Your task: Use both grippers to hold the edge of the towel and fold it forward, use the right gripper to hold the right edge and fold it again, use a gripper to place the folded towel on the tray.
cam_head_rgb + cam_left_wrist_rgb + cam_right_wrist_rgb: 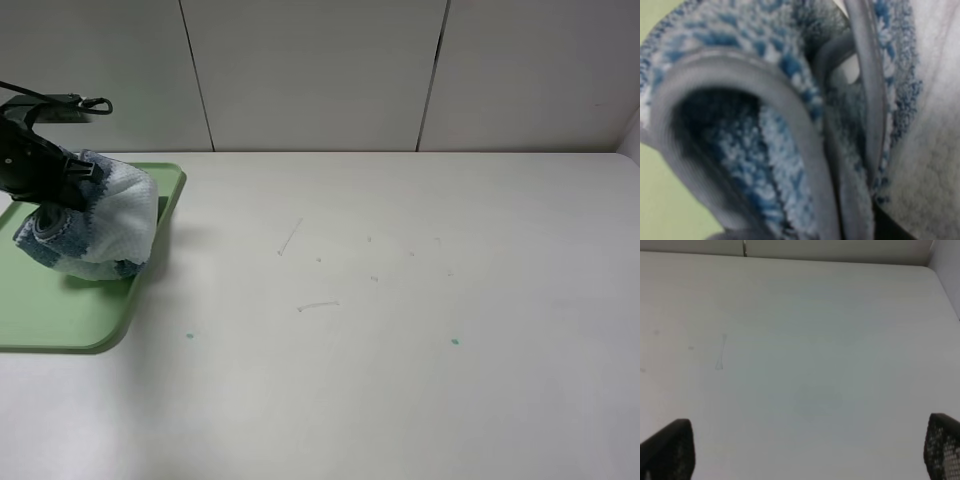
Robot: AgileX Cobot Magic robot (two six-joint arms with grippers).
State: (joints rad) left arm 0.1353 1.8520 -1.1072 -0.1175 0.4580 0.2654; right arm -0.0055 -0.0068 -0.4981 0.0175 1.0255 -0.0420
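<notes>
The thick waffle-textured towel with blue-grey and white stripes [95,225] is bunched into a folded bundle and hangs from the left gripper [68,190], whose jaws are nearly closed on its upper part; in the left wrist view the thin grey hem of the towel [790,130] fills the frame just in front of the pincer. Under this pincer lies the flat light-green plastic tray [60,310], and the bundle's lower end seems to touch it. I judge that the last step, the placing, is in hand; the next move calls for opening the jaws and lifting away. The right gripper [805,470] has its jaws fully apart and holds nothing, above the bare white table [400,330]. Count: one towel, one tray, two grippers.
</notes>
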